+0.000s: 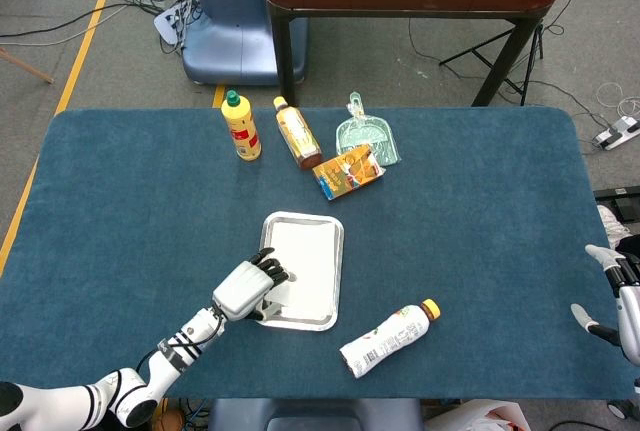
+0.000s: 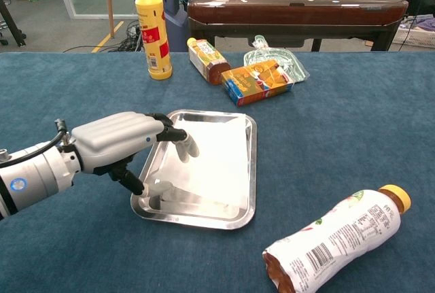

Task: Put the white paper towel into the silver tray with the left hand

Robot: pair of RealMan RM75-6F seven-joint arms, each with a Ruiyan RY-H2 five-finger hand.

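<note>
White paper towel (image 2: 221, 150) flat in silver tray (image 2: 251, 170), left robot hand (image 2: 122, 142) empty, fingers spread over tray's edge.

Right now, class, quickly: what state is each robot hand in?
Left robot hand: open, holding nothing, fingers spread over the silver tray.
Right robot hand: open, holding nothing; only partly visible at the frame's edge.

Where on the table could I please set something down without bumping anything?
Bare cloth spans the right side between the silver tray and the right hand, and left of the yellow bottle. It is crowded around the orange carton.
</note>
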